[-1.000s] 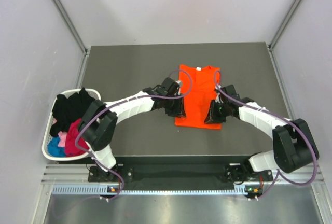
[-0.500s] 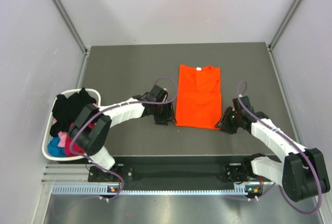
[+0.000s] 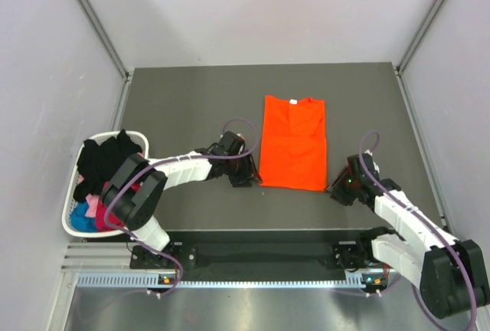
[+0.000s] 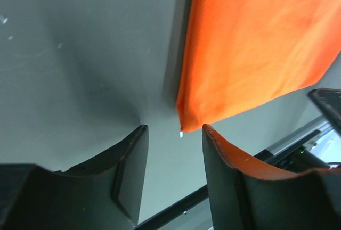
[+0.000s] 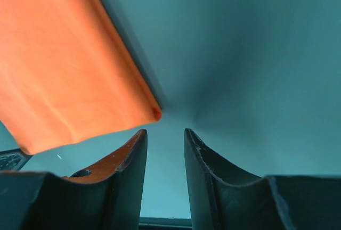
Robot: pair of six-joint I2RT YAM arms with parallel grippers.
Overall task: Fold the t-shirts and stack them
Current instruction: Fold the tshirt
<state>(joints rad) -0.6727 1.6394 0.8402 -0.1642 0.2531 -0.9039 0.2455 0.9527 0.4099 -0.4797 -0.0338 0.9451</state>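
Observation:
An orange t-shirt (image 3: 292, 141) lies flat on the dark table, folded lengthwise into a narrow strip, neck label at the far end. My left gripper (image 3: 250, 178) is open and empty just left of its near-left corner, which shows in the left wrist view (image 4: 186, 119). My right gripper (image 3: 334, 185) is open and empty just right of its near-right corner, which shows in the right wrist view (image 5: 149, 110). Neither gripper touches the cloth. More t-shirts, black (image 3: 107, 156), magenta (image 3: 109, 199) and blue (image 3: 81, 216), lie bunched in a basket at the left.
The white basket (image 3: 70, 227) hangs off the table's left edge. The table's near edge and a metal rail (image 3: 260, 276) run below the arms. Grey walls enclose the table on three sides.
Both grippers have let go of the orange shirt and drawn back outward and toward the near edge. The shirt still lies flat, folded as before.

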